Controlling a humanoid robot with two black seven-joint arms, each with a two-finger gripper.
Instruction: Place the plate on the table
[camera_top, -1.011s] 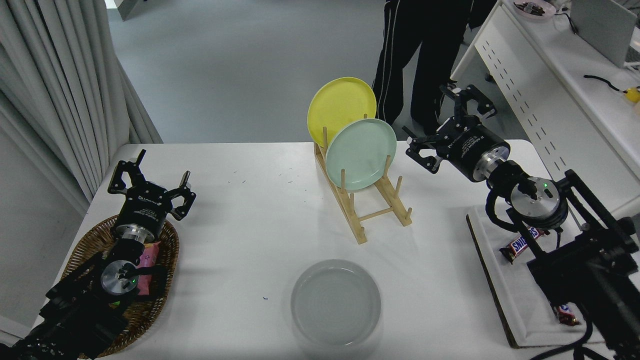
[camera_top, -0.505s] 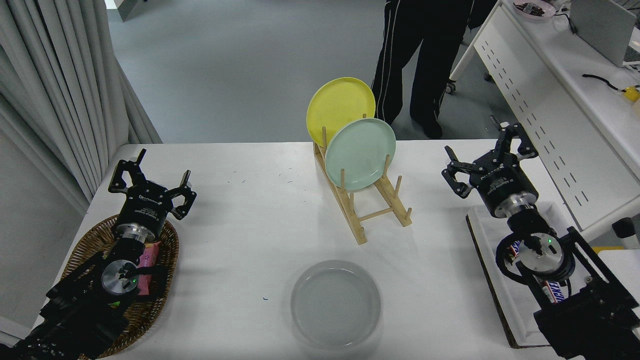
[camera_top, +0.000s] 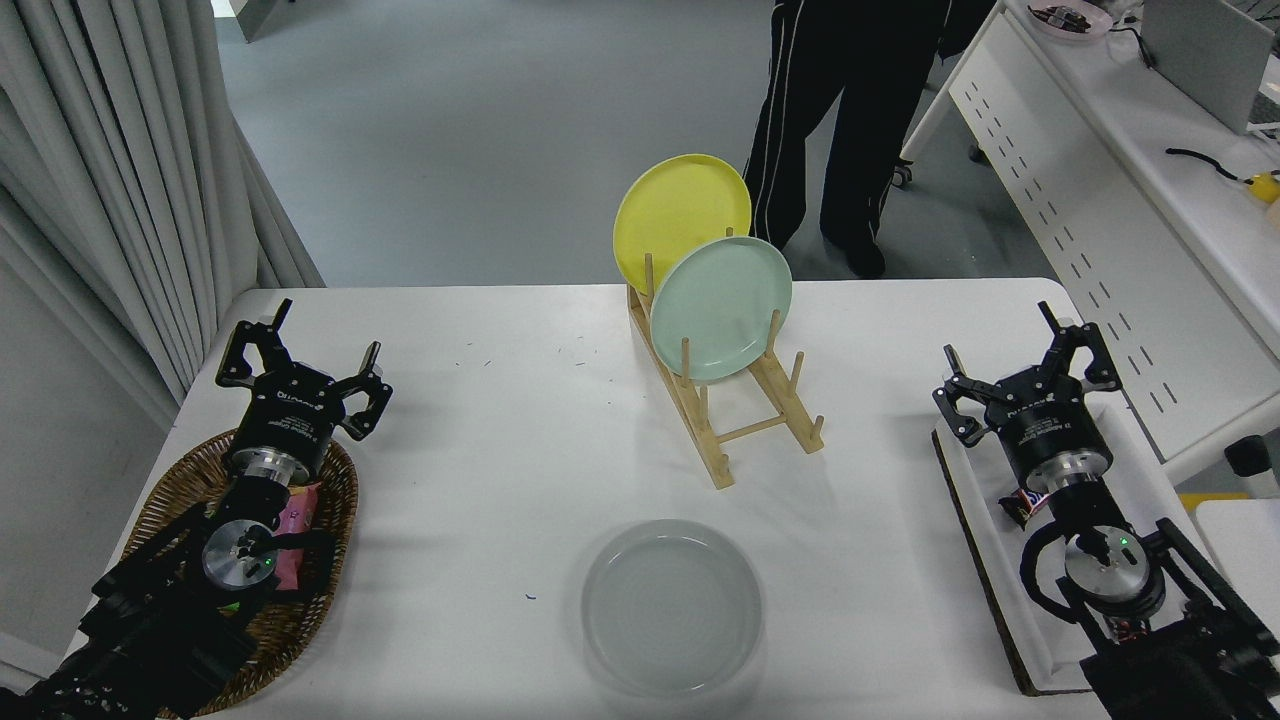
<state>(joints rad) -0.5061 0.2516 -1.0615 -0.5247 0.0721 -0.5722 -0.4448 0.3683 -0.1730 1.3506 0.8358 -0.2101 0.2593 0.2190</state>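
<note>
Fingers of right gripper (camera_top: 1022, 372) spread, empty; plate (camera_top: 671, 605) flat, rim-up on table (camera_top: 520, 450).

Wooden rack (camera_top: 735, 420) holds yellow plate (camera_top: 680, 215) and mint plate (camera_top: 722, 306) upright; wicker basket (camera_top: 170, 500) near left; person (camera_top: 850, 120) beyond.

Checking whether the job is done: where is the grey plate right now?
In the head view the plate lies flat on the table near its front edge, just in front of the wooden rack, untouched by either gripper.
</note>
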